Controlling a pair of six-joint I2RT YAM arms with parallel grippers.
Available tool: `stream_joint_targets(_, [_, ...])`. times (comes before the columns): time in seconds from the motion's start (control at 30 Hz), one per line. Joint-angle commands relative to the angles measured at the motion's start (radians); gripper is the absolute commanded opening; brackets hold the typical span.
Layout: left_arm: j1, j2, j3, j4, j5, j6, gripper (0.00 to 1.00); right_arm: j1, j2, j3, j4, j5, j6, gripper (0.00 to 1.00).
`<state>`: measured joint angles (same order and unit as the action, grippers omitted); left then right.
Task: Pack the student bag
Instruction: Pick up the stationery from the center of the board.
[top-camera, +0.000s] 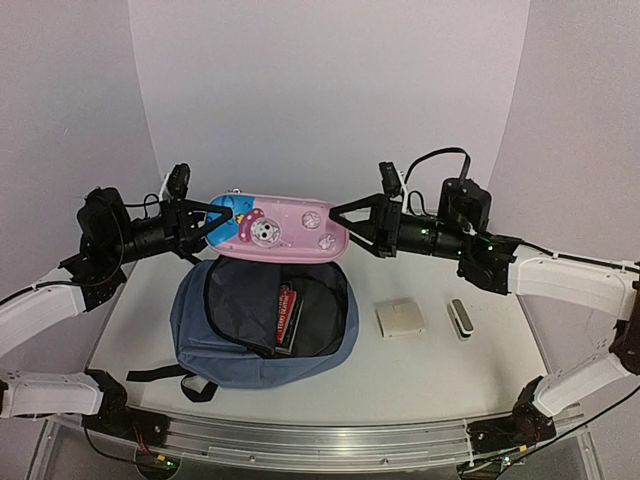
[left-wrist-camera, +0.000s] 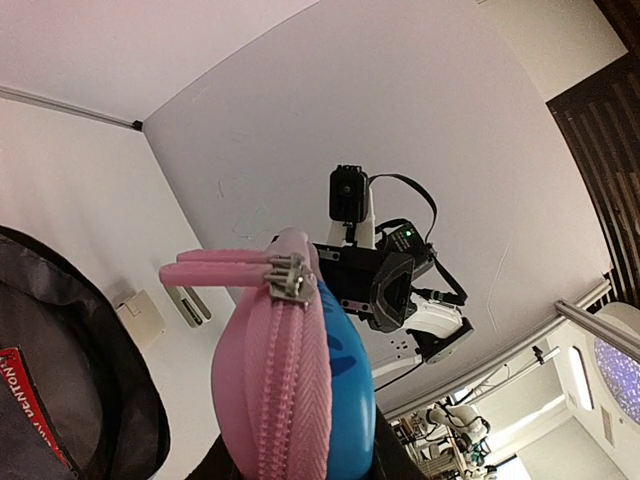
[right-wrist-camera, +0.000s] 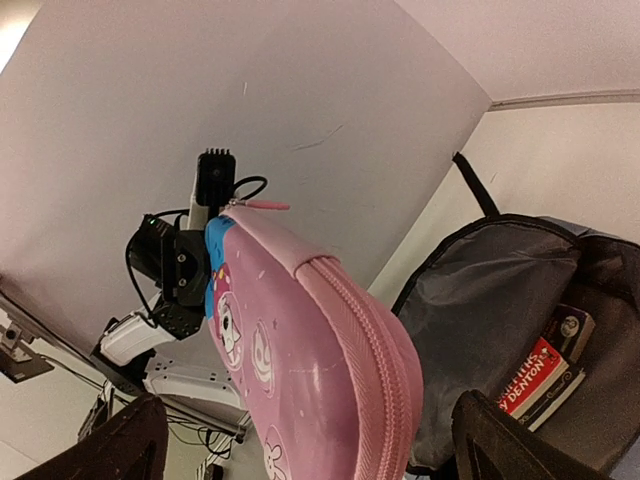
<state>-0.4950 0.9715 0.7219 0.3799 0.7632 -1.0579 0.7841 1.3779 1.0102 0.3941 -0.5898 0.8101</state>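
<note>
Open slate-blue fabric backpack (top-camera: 195, 322) holds red-covered book (top-camera: 286, 318), lying nearer than left gripper (top-camera: 222, 230) clamping pink zipped pencil case (top-camera: 285, 232); right gripper (top-camera: 340, 228) agape

The only lettering that can be read is on the book (right-wrist-camera: 541, 376) lying inside the open student bag (right-wrist-camera: 470, 300). In the right wrist view its red band carries white capitals, an upper line ending in "ITICS" and a lower line that looks like "Y DENTON", with the start of each line hidden. In the left wrist view a corner of the same red band shows at the left edge with the white letters "ENTON" and the rest cut off, and from the top camera the white print on the red cover is too small to make out.
</note>
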Motion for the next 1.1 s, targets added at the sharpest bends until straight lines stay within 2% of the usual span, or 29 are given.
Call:
stream_joint_targets(0.0, [-0.001, 0.011, 0.035, 0.130, 0.051, -0.035, 0.00, -0.001, -0.011, -0.020, 0.120, -0.111, 0.029, 0.98])
stream_joint_targets(0.2, [-0.001, 0.040, 0.042, 0.138, 0.059, -0.043, 0.00, -0.002, -0.022, -0.004, 0.150, -0.197, 0.039, 0.98])
stream_joint_targets(0.3, [-0.001, 0.053, 0.047, 0.126, 0.055, -0.037, 0.00, -0.002, -0.029, -0.005, 0.160, -0.207, 0.045, 0.94])
stream_joint_targets(0.5, [-0.002, 0.080, 0.053, 0.130, 0.065, -0.035, 0.00, 0.000, -0.016, -0.016, 0.176, -0.182, 0.065, 0.73])
stream_joint_targets(0.73, [-0.002, 0.092, 0.058, 0.114, 0.067, -0.025, 0.00, 0.005, 0.014, -0.011, 0.205, -0.179, 0.079, 0.55])
stream_joint_targets(0.87, [-0.002, 0.100, 0.058, 0.088, 0.061, -0.015, 0.00, 0.007, 0.018, -0.007, 0.212, -0.167, 0.079, 0.38])
stream_joint_targets(0.93, [-0.002, 0.104, 0.064, 0.039, 0.045, 0.003, 0.00, 0.007, 0.016, -0.011, 0.213, -0.148, 0.076, 0.27])
stream_joint_targets(1.0, [-0.001, 0.105, 0.085, -0.062, -0.010, 0.041, 0.05, 0.007, 0.004, -0.020, 0.212, -0.102, 0.074, 0.19])
stream_joint_targets(1.07, [-0.001, 0.111, 0.119, -0.239, -0.083, 0.101, 0.23, 0.005, -0.007, -0.030, 0.199, -0.046, 0.070, 0.11])
